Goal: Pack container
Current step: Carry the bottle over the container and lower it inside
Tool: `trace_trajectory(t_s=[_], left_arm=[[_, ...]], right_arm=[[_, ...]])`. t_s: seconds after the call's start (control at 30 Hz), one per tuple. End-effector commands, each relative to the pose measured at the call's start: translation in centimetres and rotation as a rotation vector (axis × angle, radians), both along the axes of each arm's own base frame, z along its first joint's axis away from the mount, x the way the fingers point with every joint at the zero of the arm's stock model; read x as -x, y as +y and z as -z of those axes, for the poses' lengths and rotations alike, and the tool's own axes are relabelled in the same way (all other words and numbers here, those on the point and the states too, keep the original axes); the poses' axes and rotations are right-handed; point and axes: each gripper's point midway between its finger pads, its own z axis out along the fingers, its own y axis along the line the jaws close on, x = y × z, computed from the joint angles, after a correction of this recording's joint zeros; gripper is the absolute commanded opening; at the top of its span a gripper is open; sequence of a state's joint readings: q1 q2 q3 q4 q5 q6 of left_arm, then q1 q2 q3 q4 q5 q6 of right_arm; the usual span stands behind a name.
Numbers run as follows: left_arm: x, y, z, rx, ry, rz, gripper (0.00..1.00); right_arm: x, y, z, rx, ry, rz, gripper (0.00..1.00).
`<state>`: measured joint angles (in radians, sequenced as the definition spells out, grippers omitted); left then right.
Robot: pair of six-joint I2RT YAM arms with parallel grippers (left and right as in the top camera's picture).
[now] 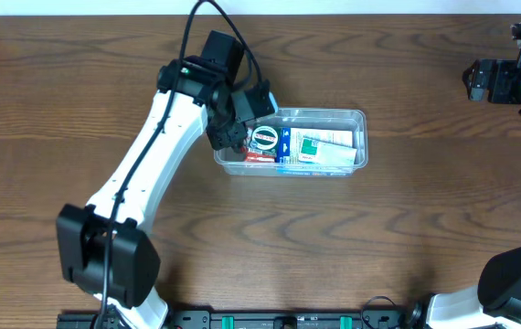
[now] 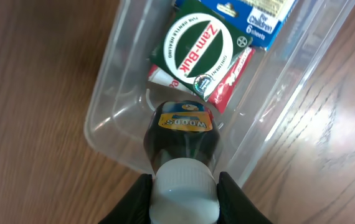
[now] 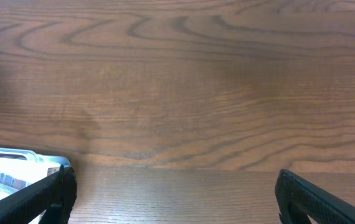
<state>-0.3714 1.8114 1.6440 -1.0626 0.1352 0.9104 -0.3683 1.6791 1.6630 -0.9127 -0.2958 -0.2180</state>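
Placement step, by my read: left claw is pinched narrow on the white cap of a small dark bottle. The bottle hangs base-first straight ahead of the fingers. Container sits on the table directly below that claw, and the bottle base is already inside the rim at the end nearest the claw. Can't tell if the base touches the floor yet. Further ahead of the claw, past the bottle, a green pack lies on a red packet, with a blue box beyond them. The only free floor looks like the patch right under the bottle. Right claw is spread wide, holding nothing, over bare wood and well apart from the container. From its own camera only a corner of the tub shows, off past one finger. Next move probably calls for a short straight drop until the base seats, then opening the fingers and backing out along the bottle axis. Clearance is tight: tub wall just beside the bottle on the claw side, green pack just ahead. A bottle left upright could tip onto the packs, so release slowly. No job for the right arm yet.
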Motion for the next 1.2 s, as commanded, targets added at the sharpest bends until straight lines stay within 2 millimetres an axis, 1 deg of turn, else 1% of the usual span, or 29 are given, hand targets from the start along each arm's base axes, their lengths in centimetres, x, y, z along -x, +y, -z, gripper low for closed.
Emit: trace_trajectory(t_s=[0.0, 0.27, 0.47, 0.73, 1.17], left_arm=[[0.1, -0.1, 0.8, -0.014, 0.012, 0.081, 0.19], [-0.1, -0.1, 2.2, -0.033, 0.034, 0.122, 0.19], [-0.3, 0.1, 3.0, -0.04, 0.055, 0.117, 0.19], [-0.7, 1.0, 3.7, -0.044, 0.071, 0.093, 0.19], [-1.0, 0.9, 4.1, -0.038, 0.068, 0.093, 0.19]], right_arm=[[-0.1, -0.1, -0.4, -0.009, -0.01, 0.009, 0.99], [-0.1, -0.1, -0.4, -0.009, -0.01, 0.009, 0.99], [-0.1, -0.1, -0.4, -0.009, -0.01, 0.009, 0.99], [-0.1, -0.1, -0.4, -0.009, -0.01, 0.009, 0.99], [-0.1, -0.1, -0.4, -0.009, -0.01, 0.009, 0.99]])
